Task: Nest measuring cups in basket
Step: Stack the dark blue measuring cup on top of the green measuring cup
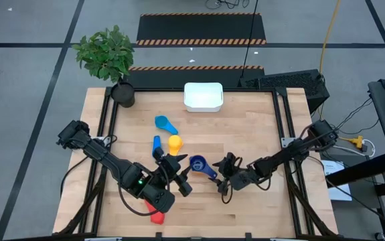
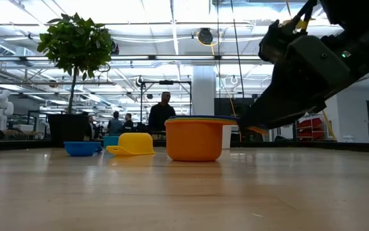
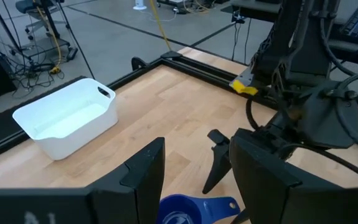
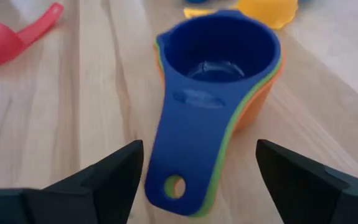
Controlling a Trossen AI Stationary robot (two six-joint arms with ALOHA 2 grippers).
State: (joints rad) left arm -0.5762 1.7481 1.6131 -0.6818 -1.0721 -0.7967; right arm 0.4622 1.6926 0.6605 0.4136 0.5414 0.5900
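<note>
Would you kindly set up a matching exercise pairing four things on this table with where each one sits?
Things:
1. white basket
2. red measuring cup
3. dark blue measuring cup
4. yellow measuring cup

Places:
A. nested on top of the green and orange cups
B. far edge, beside the potted plant
C. near edge, by the left arm
D. mid-table, beside the light blue cup

Pairs: 1-B, 2-C, 3-A, 4-D

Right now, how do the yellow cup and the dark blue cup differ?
The yellow cup lies upside down, rim on the table; the dark blue cup sits upright, mouth up. The yellow cup lies alone; the dark blue cup is nested in a green and an orange cup. The right gripper, open, faces the dark blue cup's handle; none is at the yellow cup. Both are outside the basket.
</note>
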